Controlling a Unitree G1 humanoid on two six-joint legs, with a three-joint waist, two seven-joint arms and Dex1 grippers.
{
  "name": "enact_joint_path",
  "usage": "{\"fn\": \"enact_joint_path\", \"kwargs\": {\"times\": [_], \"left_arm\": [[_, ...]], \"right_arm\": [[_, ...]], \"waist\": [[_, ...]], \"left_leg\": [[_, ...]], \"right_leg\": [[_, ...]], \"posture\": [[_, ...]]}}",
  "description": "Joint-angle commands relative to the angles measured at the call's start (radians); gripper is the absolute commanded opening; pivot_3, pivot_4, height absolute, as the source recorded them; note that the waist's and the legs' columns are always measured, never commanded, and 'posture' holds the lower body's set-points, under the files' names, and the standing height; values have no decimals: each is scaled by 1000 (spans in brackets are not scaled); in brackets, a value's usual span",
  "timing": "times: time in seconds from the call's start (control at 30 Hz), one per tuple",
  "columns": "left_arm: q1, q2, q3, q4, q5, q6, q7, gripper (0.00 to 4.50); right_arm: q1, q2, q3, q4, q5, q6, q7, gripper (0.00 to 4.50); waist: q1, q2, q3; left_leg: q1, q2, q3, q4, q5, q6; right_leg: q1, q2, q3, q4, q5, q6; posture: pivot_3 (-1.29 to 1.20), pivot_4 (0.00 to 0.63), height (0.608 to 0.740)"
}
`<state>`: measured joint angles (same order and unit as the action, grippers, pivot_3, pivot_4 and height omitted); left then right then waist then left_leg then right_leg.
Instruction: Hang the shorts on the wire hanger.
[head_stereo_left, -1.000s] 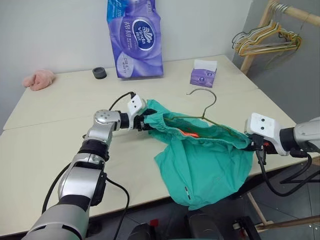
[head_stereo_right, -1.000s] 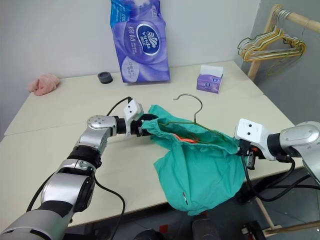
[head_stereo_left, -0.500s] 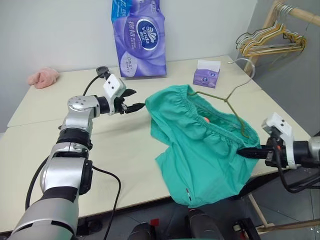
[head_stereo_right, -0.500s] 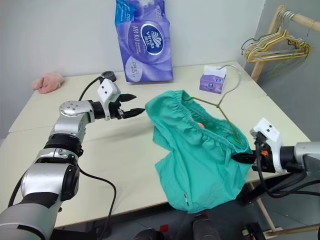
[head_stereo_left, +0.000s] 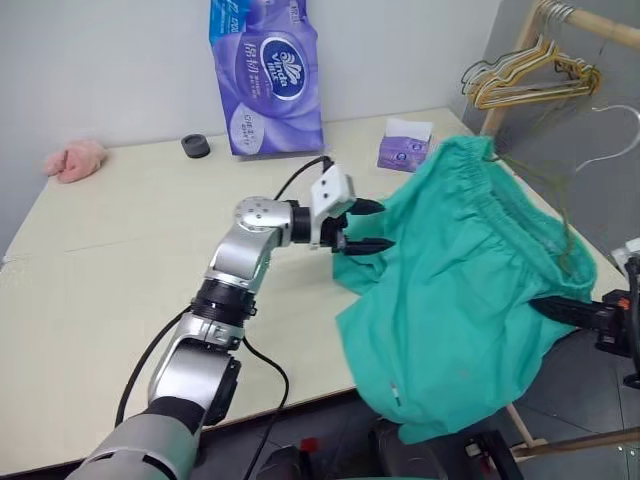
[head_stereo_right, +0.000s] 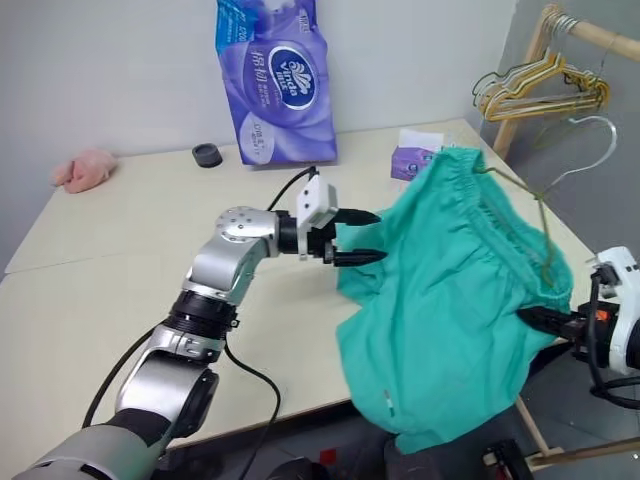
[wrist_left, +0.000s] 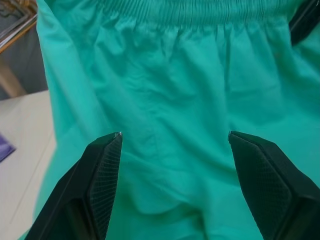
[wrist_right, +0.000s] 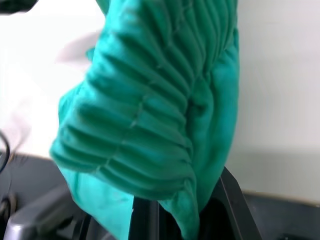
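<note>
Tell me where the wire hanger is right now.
The wire hanger is lifted at the table's right edge, inside the shorts' waistband, hook up near the hanger rack; the right hand grips the waistband.

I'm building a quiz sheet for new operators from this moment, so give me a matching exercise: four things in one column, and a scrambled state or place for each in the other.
Things:
1. left gripper
2. right gripper
3. shorts
4. pink cloth

States or places:
A. lying at the table's far left corner
B. shut on the gathered waistband
C. open, fingers spread beside the teal fabric
D. lifted up, draped over the wire hanger

Right pairs: 1-C, 2-B, 3-D, 4-A
</note>
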<state>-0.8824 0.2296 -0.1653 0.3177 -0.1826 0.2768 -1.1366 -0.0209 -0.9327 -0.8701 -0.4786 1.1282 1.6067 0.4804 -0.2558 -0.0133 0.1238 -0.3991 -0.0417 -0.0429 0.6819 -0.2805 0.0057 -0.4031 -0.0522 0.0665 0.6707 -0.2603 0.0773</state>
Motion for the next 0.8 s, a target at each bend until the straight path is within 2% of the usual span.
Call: {"fn": "enact_joint_path", "kwargs": {"times": [0.03, 0.13, 0.27, 0.33, 0.43, 0.53, 0.7, 0.8], "left_arm": [[-47, -53, -37, -87, 6, 17, 70, 3580], [-64, -95, -60, -106, 19, 5, 114, 3580], [-97, -149, -89, -126, 29, -7, 162, 3580], [-102, -163, -100, -145, 24, -3, 165, 3580], [-121, -193, -115, -150, 23, 3, 183, 3580], [-154, -234, -124, -136, 18, 13, 197, 3580], [-186, -258, -140, -136, 42, -9, 216, 3580], [-212, -273, -160, -91, 86, -93, 245, 3580]], "right_arm": [[27, -57, -91, 61, 182, 8, -230, 0], [-2, -94, -111, 139, 322, 8, -451, 0], [136, -225, -80, 223, 703, -225, -814, 0], [200, -267, -72, 227, 822, -320, -914, 0], [225, -298, -72, 227, 844, -401, -980, 0], [181, -340, -71, 272, 844, -442, -1054, 0], [66, -376, -48, 380, 844, -455, -1174, 0], [-61, -429, 21, 539, 844, -436, -1220, 0]], "waist": [[-12, 1, 9], [-36, 2, 16], [-68, -1, 37], [-82, -3, 41], [-98, -4, 45], [-106, -5, 59], [-109, -5, 74], [-110, -5, 93]], "left_leg": [[0, 0, 1, 0, 0, 0], [-1, -1, 4, -1, -1, 2], [2, -1, 7, -1, -4, 7], [3, -1, 8, -2, -5, 8], [3, 1, 9, -4, -6, 10], [3, 0, 13, -3, -6, 10], [3, -1, 20, -3, -8, 13], [5, -1, 23, -3, -8, 14]], "right_leg": [[0, 0, 0, -1, 0, 0], [1, 0, 2, -5, 0, 0], [10, 0, 3, -12, -1, 1], [13, 0, 3, -16, -4, 6], [15, 2, 4, -24, -4, 8], [15, 1, 7, -27, -2, 12], [15, 0, 14, -30, 0, 16], [14, 1, 18, -29, 0, 17]], "posture": [[-477, 183, 740], [-484, 190, 740], [-485, 198, 740], [-487, 203, 740], [-497, 218, 740], [-505, 228, 740], [-507, 247, 740], [-502, 261, 740]]}}
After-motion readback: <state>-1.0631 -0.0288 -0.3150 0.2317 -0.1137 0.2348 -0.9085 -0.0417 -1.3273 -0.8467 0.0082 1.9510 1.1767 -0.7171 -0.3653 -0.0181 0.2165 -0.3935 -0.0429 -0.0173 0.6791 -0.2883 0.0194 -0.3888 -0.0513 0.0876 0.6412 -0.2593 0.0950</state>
